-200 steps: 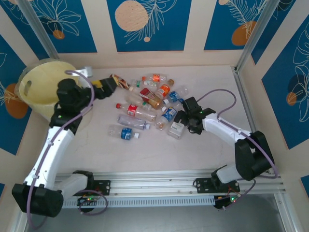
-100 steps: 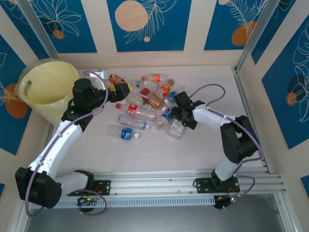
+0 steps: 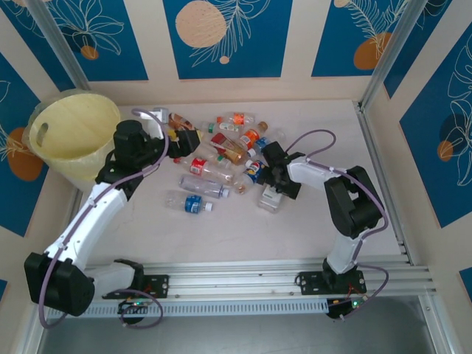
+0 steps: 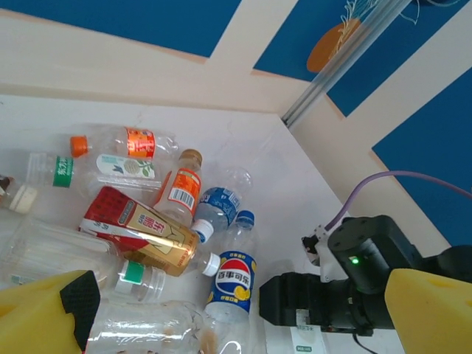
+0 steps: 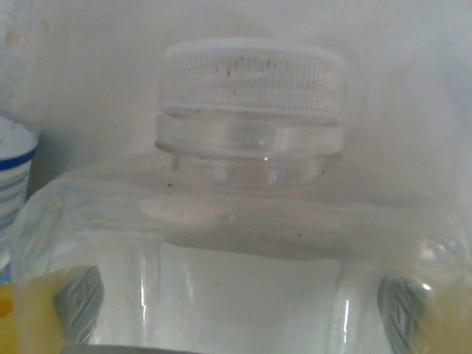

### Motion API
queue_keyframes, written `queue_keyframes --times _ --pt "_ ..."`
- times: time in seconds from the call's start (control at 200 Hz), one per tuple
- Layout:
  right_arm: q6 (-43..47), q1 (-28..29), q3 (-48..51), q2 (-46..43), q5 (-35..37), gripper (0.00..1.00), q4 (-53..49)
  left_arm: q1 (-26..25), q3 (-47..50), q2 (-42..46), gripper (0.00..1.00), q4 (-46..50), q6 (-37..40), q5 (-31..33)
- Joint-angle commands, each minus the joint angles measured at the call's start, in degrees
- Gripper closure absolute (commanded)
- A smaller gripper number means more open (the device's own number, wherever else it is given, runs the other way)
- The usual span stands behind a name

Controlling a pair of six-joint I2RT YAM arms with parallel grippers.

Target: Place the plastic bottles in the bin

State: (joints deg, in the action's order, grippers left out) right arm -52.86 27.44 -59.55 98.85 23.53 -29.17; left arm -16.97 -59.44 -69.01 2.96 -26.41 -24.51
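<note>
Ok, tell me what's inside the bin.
The bin shows bare pale-yellow inner wall and a handle hole, no bottle in sight. The plastic bottles lie outside on the table. The left arm covers its right edge, and its floor cannot be made out.

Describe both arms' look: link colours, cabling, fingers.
The left arm and right arm have white links with black joints and bases. A purple cable loops along each. The left gripper has yellow fingers, one with a black pad. A green LED glows on the right arm's black wrist.
</note>
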Motion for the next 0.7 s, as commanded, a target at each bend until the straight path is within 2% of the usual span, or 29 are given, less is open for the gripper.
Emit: queue_keyframes --times 0.0,0.32,0.505,0.635,0.695 --pt "0.14 0.33 3.69 -6.24 1.92 0.16 4.22 -1.64 -1.16 -1.59 0.00 -1.28 1.85 -3.10" --pt "3.17 1.80 9.91 -18.96 1.20 0.24 13.84 -8.50 -1.32 -4.94 0.00 -0.49 10.15 -3.88" --pt "1.01 1.83 15.01 -27.47 -4.23 0.24 25.71 -16.05 -0.77 -8.29 0.00 -0.18 16.01 -2.37" --pt "-1.87 1.91 19.11 -31.04 -7.53 0.24 36.60 -20.92 -3.68 -12.61 0.00 5.08 20.17 -2.35" --pt "-2.78 1.92 19.31 -31.56 -9.31 0.24 39.27 -23.38 -5.49 -14.50 0.00 7.85 22.40 1.02"
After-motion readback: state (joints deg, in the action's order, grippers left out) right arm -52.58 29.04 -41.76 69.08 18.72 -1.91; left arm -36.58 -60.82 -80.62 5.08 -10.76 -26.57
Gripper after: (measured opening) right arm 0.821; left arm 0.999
